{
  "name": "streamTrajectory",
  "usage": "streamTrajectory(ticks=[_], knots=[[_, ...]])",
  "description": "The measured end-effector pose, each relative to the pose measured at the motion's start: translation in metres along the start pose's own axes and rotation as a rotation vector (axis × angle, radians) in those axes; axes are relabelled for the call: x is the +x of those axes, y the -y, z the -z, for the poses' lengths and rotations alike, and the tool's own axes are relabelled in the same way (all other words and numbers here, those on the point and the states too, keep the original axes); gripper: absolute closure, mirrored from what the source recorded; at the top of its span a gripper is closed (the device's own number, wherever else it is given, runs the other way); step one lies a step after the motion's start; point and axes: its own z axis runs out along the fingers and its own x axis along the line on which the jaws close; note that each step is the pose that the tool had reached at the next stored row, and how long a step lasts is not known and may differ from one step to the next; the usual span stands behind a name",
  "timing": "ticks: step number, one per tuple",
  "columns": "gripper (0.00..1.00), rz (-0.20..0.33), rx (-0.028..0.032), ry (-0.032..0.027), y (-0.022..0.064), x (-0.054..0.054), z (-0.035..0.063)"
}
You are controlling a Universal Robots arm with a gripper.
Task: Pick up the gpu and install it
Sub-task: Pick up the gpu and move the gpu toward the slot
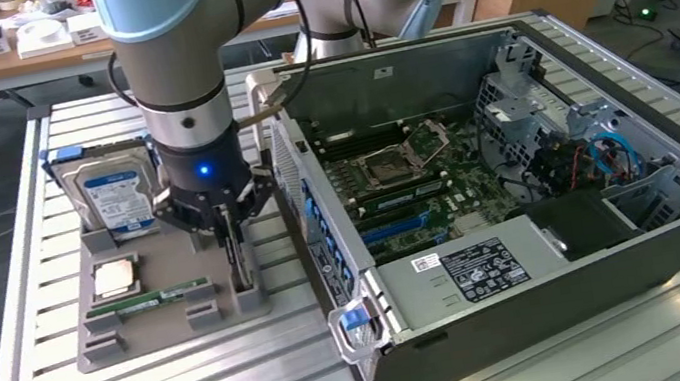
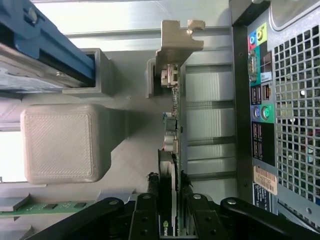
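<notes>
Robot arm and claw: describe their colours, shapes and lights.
The arm is a silver tube with pale blue-grey joint caps, ending in a black wrist with a glowing blue light. The claw is black, with slim jointed fingers.

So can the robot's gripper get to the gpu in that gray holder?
Yes, it seems so: the gripper sits right over the gpu, which stands on edge in the gray holder, and its fingers look pressed on both sides. Nothing blocks it.

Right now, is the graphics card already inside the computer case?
No, the graphics card stands on edge in the gray tray outside the case.
</notes>
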Motion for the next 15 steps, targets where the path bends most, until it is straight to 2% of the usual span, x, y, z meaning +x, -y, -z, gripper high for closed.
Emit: streamTrajectory(ticks=[5, 15], knots=[[0.73, 0.064, -0.0017, -0.0018, 0.0000, 0.0001, -0.0003], [0.73, 0.070, -0.0018, -0.0022, 0.0000, 0.0001, -0.0002]])
